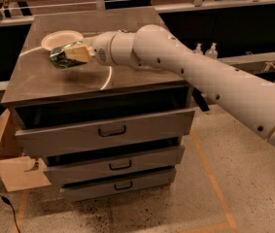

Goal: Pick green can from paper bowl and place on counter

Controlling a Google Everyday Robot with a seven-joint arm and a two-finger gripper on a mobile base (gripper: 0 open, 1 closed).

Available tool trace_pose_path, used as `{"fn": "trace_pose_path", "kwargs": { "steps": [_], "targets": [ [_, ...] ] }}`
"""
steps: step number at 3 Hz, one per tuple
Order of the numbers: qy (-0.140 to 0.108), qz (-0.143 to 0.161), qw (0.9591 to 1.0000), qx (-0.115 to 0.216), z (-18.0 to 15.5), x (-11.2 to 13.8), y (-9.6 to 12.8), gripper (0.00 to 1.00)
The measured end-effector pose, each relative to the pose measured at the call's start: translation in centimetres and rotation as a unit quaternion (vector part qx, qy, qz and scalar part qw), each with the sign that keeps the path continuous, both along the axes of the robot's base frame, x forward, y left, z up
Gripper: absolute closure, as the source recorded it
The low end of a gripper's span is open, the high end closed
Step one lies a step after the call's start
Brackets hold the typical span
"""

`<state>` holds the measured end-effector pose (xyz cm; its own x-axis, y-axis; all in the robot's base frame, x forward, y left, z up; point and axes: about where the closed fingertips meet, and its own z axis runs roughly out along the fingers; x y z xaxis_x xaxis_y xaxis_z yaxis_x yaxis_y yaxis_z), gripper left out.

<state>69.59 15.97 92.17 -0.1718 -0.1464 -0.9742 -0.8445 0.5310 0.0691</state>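
The green can (60, 58) is held sideways in my gripper (75, 55), whose pale fingers are shut around it. The can hangs just above the counter (54, 84), in front of and slightly right of the paper bowl (60, 38). The bowl stands empty at the counter's back left. My white arm reaches in from the right across the counter top.
The grey cabinet has three black-handled drawers (109, 130), the top one pulled slightly out. A cardboard box (10, 164) stands on the floor at the left. Two small bottles (205, 49) stand behind the arm. A rail and shelf run along the back.
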Motion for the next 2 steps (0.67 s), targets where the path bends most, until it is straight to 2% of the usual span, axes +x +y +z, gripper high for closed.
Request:
{"fn": "trace_pose_path", "kwargs": {
  "steps": [2],
  "targets": [
    [0.019,0.000,0.9997,0.012,-2.5,0.5,1.1,0.53]
  ]
}}
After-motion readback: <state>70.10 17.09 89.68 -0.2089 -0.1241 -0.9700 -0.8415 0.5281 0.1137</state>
